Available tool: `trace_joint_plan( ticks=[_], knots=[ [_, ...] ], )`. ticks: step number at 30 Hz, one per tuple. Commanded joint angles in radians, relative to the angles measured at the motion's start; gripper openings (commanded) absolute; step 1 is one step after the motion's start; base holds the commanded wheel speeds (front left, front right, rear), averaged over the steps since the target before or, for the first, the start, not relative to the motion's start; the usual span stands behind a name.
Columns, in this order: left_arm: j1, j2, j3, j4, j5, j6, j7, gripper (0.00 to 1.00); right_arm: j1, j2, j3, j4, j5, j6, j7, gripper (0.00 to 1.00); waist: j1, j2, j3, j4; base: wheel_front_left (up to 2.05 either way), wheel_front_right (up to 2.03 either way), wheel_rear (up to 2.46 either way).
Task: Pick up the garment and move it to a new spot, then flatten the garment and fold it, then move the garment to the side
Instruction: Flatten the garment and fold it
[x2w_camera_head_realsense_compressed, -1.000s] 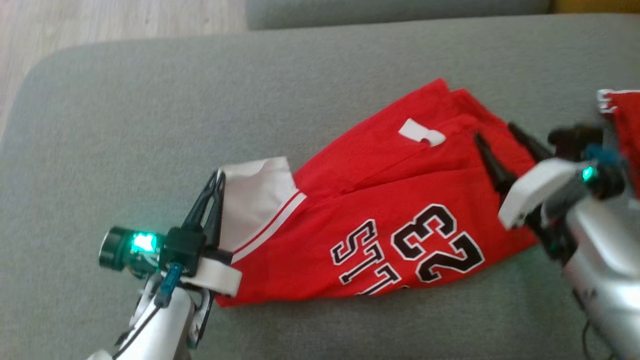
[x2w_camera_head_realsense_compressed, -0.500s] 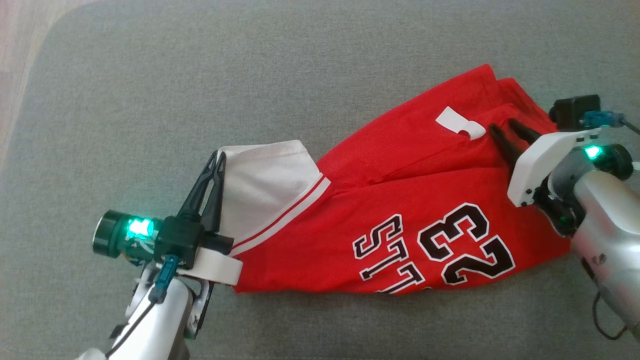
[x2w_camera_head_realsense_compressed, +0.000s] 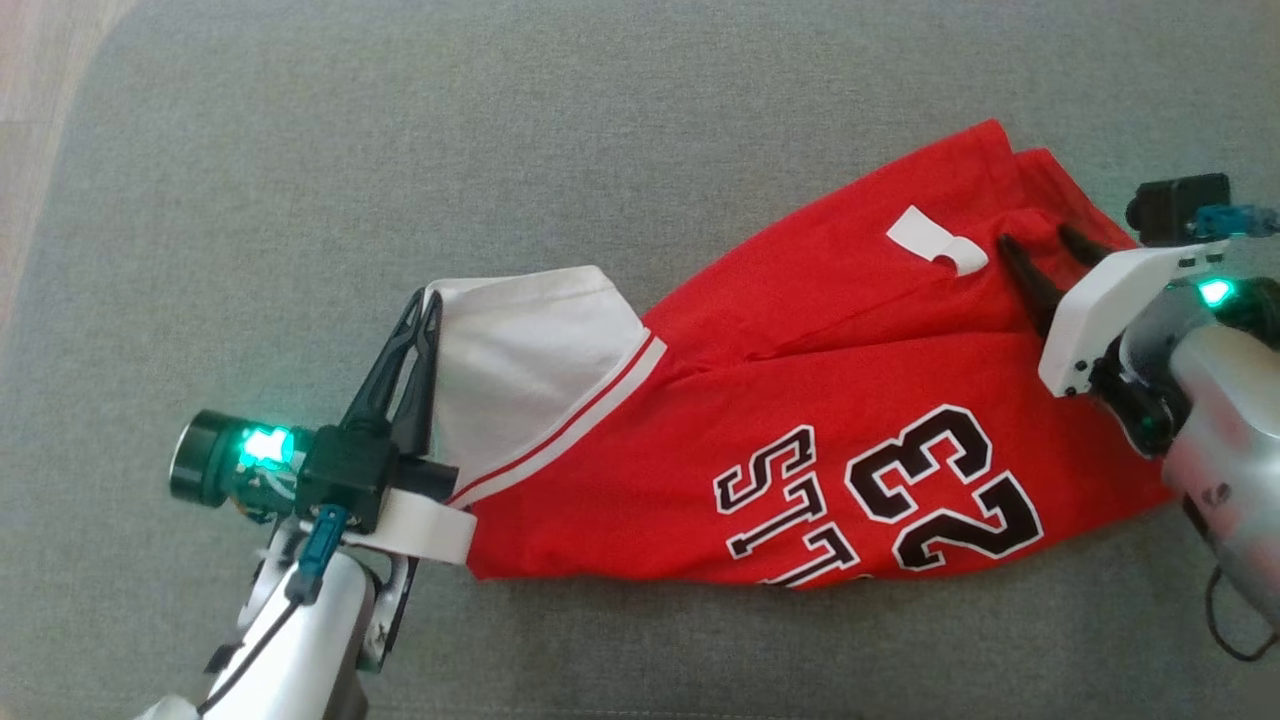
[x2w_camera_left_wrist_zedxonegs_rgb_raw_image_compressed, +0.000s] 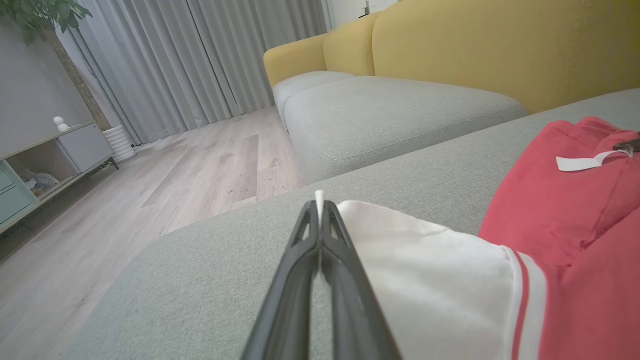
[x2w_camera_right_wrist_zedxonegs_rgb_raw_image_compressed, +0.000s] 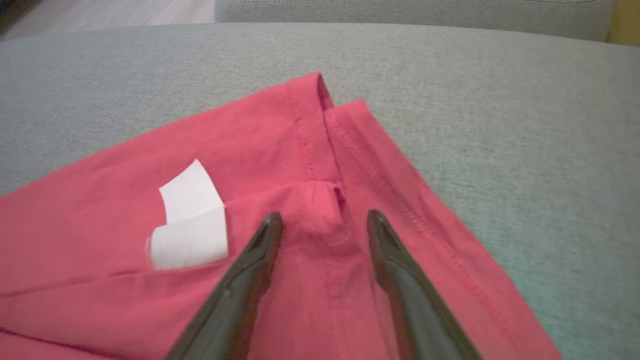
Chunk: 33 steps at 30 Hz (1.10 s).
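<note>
The garment (x2w_camera_head_realsense_compressed: 800, 400), a red jersey, is seen lying on the grey cushion (x2w_camera_head_realsense_compressed: 400, 150), stretched slantwise from lower left to upper right, print side up with the number 23 (x2w_camera_head_realsense_compressed: 945, 485) in plain sight. It is not yet flat: a long crease is carried across the red body, one panel is lapped over another, and the far hem is doubled near the white label (x2w_camera_head_realsense_compressed: 935, 240). The left gripper (x2w_camera_head_realsense_compressed: 425, 305) is found at the white sleeve (x2w_camera_head_realsense_compressed: 520, 360), its jaws pressed together, and in the left wrist view a thin sliver of white cloth is seen pinched at the very tips of the left gripper (x2w_camera_left_wrist_zedxonegs_rgb_raw_image_compressed: 319, 210). The right gripper (x2w_camera_head_realsense_compressed: 1035, 238) is held over the opposite end, jaws spread wide; in the right wrist view a small raised bump of red cloth is straddled by the right gripper (x2w_camera_right_wrist_zedxonegs_rgb_raw_image_compressed: 324, 216), but nothing is gripped there yet. Whether the move to a new spot has been completed cannot be read from these pictures, though the garment being laid out lengthwise suggests it has. The flattening is judged to be the step in hand, with one end secured and the other about to be taken. The fold proper and the move to the side are judged to be left.
</note>
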Motion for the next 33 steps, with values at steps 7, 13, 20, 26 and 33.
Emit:
trace_joint_plan(
  ticks=[7,13,20,26,33],
  knots=[
    [-0.039,0.051,0.045,-0.037,0.003,0.017,-0.023,0.0,-0.015,-0.046,0.087,-0.058,0.078,0.007,-0.052,0.0,0.0,0.0,-0.048,-0.007,0.0,0.0,0.0],
    [-0.093,0.107,0.059,-0.055,0.022,0.001,-0.05,0.0,-0.053,-0.109,0.139,-0.093,0.103,0.007,-0.111,0.0,0.0,0.0,-0.125,-0.032,0.0,0.0,0.0],
    [-0.149,0.167,0.099,-0.111,-0.006,-0.037,-0.073,0.0,-0.063,-0.213,0.161,-0.184,0.186,0.007,-0.154,0.0,0.0,0.0,-0.216,-0.06,0.0,0.0,0.0],
    [-0.263,0.212,0.104,-0.166,-0.007,-0.093,-0.082,0.0,-0.103,-0.329,0.145,-0.285,0.219,0.007,-0.206,0.0,0.0,0.0,-0.277,-0.078,0.0,0.0,0.0],
    [-0.491,0.237,0.108,-0.231,-0.032,-0.175,-0.031,0.0,-0.212,-0.527,0.104,-0.524,0.198,0.007,-0.197,0.0,0.0,0.0,-0.329,-0.125,0.0,0.0,0.0]
  ],
)
